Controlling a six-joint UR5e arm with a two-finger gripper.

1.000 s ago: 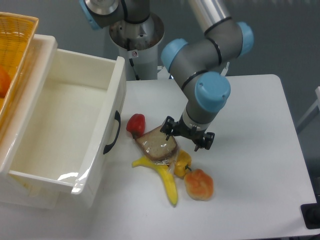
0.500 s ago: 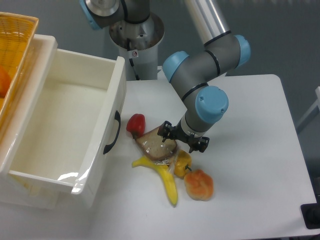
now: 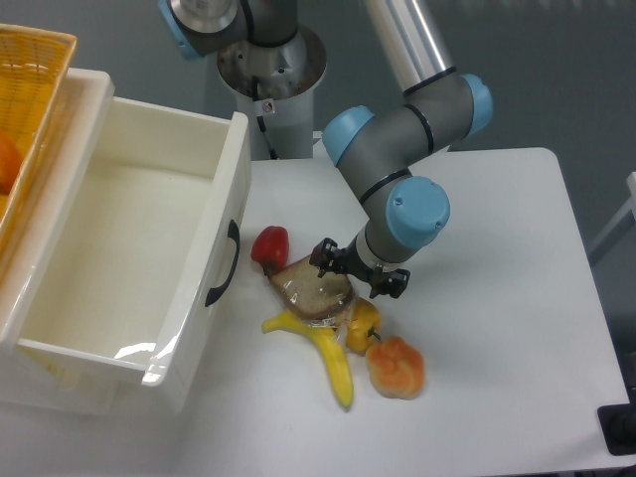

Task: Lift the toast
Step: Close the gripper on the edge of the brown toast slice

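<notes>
White table point(image 3: 497, 248) bears drawer point(image 3: 129, 268), red pepper point(image 3: 269, 245), toast point(image 3: 311, 289), banana point(image 3: 328, 348), yellow pepper point(image 3: 362, 324), pastry point(image 3: 396, 367)

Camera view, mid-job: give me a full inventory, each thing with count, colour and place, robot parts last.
toast: 1, brown, plastic-wrapped, centre of the pile
red pepper: 1, red, left of the toast
banana: 1, yellow, in front of the toast
yellow pepper: 1, yellow, right of the toast
pastry: 1, orange-tan, front right
drawer: 1, white, open, left
basket: 1, yellow, far left
table: 1, white
gripper: 1, black, fingers apart, at the toast's right edge
</notes>
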